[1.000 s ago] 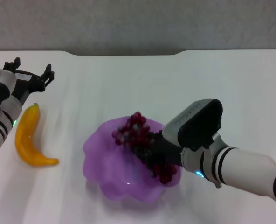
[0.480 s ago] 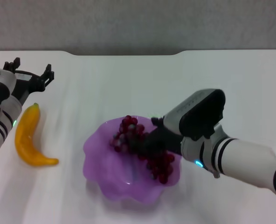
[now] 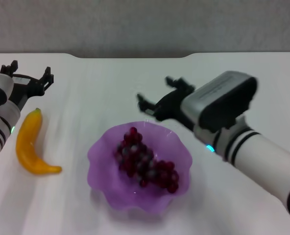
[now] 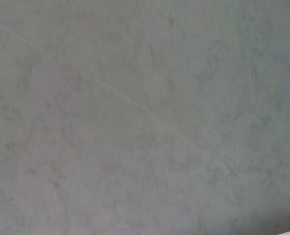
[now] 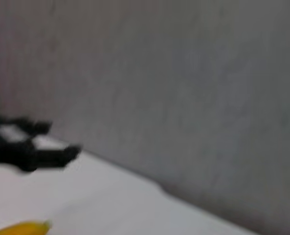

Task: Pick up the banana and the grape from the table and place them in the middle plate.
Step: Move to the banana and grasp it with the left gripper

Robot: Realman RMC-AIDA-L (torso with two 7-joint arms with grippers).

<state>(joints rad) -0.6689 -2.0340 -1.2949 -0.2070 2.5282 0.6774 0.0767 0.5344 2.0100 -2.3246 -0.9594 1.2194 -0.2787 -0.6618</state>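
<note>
The grape [image 3: 146, 164] lies inside the middle plate [image 3: 102, 161], a dark bunch stretched across its hollow. My right pincer [image 3: 157, 99] hangs just beyond the plate's far rim, fingers spread wide and holding nothing. The banana [image 3: 28, 144] rests on the desk [image 3: 110, 88] well to the left of the plate, stem end pointing away from me. My left pincer [image 3: 28, 77] sits just past the banana's far tip, prongs parted and empty. The left wrist camera shows only a plain grey surface.
</note>
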